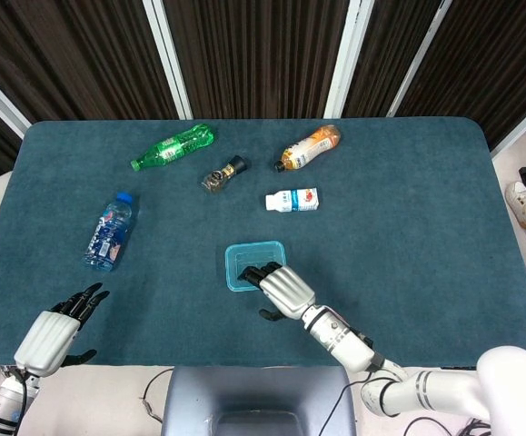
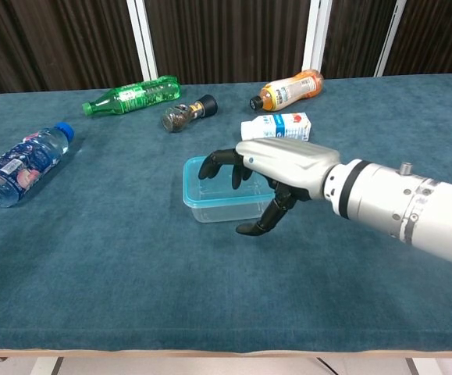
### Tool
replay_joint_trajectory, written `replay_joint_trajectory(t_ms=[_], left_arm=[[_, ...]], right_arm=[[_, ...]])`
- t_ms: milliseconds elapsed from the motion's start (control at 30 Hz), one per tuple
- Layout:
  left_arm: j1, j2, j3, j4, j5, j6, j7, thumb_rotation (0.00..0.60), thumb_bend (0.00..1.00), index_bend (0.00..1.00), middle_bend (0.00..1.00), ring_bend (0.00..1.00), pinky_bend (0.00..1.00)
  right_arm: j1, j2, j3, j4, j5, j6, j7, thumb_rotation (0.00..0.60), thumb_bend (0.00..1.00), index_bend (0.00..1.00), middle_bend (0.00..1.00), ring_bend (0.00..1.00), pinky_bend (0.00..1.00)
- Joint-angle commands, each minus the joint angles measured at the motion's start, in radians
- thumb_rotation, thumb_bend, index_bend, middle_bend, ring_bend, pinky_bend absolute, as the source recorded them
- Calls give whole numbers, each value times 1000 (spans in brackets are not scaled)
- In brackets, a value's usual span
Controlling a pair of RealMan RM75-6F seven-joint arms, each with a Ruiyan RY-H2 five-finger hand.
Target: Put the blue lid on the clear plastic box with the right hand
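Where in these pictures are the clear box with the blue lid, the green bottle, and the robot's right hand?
clear box with blue lid (image 2: pixel 210 191), chest view, on the lid's top
green bottle (image 1: pixel 173 146), head view, on its labelled middle
right hand (image 2: pixel 276 168), chest view, on the back of the hand

The right hand (image 2: pixel 276 176) hides the near corner of the lidded box (image 2: pixel 210 187)

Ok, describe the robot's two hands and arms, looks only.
Both hands have a silver-white shell over the back and black fingers. The right hand joins a white cylindrical forearm ringed with dark and metallic bands. The left hand looks the same; little of its arm shows. Black cables visible near the right arm.
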Motion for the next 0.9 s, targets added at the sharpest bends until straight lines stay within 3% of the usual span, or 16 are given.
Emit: replay_joint_trajectory(t_ms=[33, 333, 900], left_arm=[[0, -1, 0, 0, 0, 0, 1, 600, 299, 124, 66, 179, 426], [0, 0, 0, -1, -2, -2, 3, 600, 298, 124, 69, 180, 426], [0, 5, 4, -4, 2, -3, -1, 600, 298, 124, 75, 180, 427]], right_arm=[[-1, -11, -4, 15, -11, -6, 27, 600, 396, 344, 318, 371, 382], [3, -42, -7, 49, -53, -5, 104, 600, 396, 345, 318, 371, 382], [3, -90, -15, 107, -77, 0, 88, 600, 396, 346, 318, 371, 381]])
